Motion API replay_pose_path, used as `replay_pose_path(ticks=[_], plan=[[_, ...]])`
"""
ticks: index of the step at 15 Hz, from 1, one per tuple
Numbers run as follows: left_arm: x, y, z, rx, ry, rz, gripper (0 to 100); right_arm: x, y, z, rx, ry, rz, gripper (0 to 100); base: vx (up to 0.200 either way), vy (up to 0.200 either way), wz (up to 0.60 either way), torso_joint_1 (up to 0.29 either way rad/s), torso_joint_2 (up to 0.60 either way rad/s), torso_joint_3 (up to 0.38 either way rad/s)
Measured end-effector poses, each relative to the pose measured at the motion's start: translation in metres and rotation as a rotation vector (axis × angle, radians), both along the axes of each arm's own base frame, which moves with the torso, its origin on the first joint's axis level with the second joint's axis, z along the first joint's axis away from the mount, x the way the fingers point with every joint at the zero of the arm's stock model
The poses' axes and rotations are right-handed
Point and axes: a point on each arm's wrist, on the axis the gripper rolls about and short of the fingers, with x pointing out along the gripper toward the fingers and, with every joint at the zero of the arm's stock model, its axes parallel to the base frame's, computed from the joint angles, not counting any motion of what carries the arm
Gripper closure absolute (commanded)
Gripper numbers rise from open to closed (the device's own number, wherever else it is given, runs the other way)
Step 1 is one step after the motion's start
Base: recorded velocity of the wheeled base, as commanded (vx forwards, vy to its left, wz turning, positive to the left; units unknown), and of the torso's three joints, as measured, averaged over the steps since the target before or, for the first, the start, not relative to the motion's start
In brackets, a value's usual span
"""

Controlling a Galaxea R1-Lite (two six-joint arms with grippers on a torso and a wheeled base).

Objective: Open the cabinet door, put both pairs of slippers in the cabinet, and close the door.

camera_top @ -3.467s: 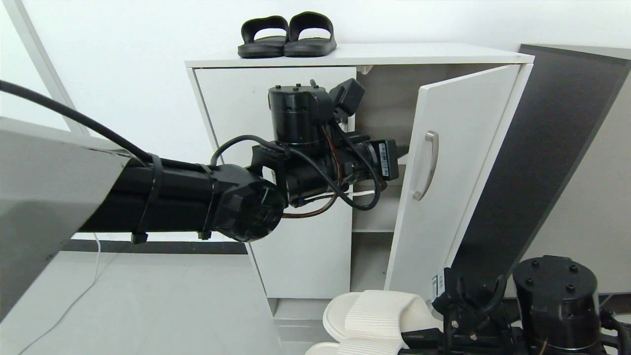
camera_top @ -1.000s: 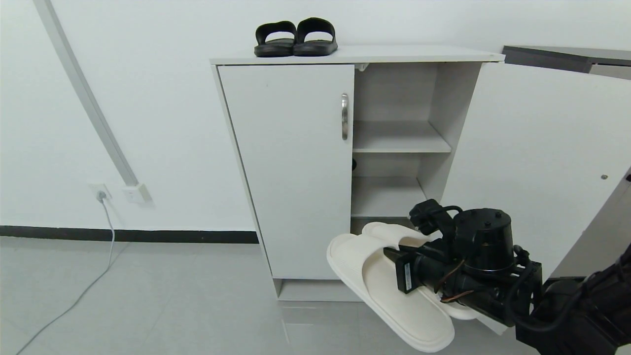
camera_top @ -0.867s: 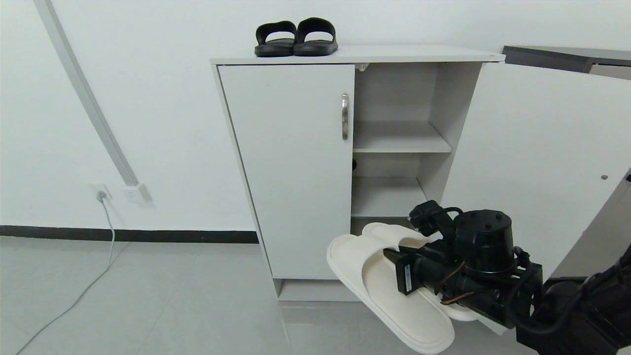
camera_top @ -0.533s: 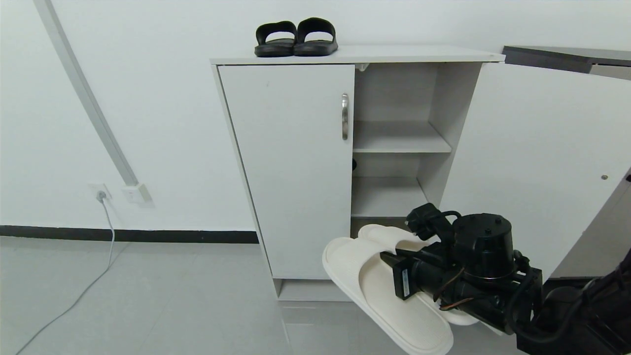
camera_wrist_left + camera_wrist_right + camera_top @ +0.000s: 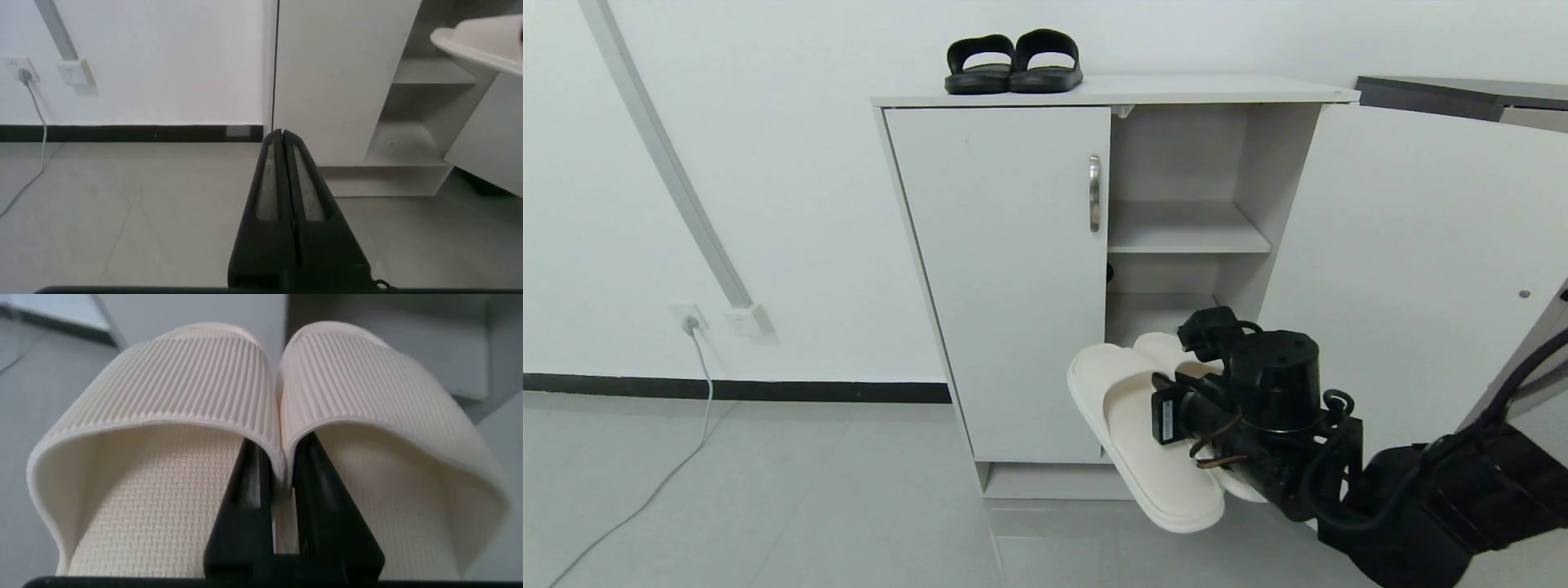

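Plainly, a white cabinet (image 5: 996, 286) stands on grey floor (image 5: 768, 506) against white wall (image 5: 792, 163)

Matte black arm with a drum-shaped wrist.
The right arm (image 5: 1421, 506) has a round wrist housing (image 5: 1278, 363) with small screws on top and a white barcode label (image 5: 1165, 419) on its side; black and reddish cables (image 5: 1331, 402) loop beside it. The left gripper (image 5: 282, 135) has black fingers (image 5: 268, 188) with grey faces.

upper centre: black slide slippers (image 5: 1013, 63) atop white two-door cabinet (image 5: 996, 286) | lower right: right gripper (image 5: 1172, 385) holds cream slide slippers (image 5: 1127, 416)
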Motion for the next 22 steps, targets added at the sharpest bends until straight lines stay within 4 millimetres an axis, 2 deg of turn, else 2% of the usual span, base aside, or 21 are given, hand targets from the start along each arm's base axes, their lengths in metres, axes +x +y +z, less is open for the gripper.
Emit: replay_pose_path(ticks=[3,5,14,22], plan=[[0.000,0.000,0.000,0.001,0.000,0.000,100,0.013,0.023,0.003,-0.003,-0.007,-0.165,100,0.000,-0.200,0.00,0.006,0.00,0.002],[0.000,0.000,0.000,0.001,-0.001,0.001,100,0.017,0.030,0.000,0.001,-0.007,-0.187,100,0.000,-0.200,0.00,0.002,0.00,0.005],[0.000,0.000,0.000,0.000,0.000,0.001,100,0.023,0.031,-0.021,-0.046,0.020,-0.228,100,0.000,0.000,0.00,0.000,0.00,0.000],[0.000,0.000,0.000,0.000,0.000,0.000,100,0.029,0.028,-0.030,-0.059,0.033,-0.244,100,0.200,0.000,0.00,0.005,0.00,-0.002]])
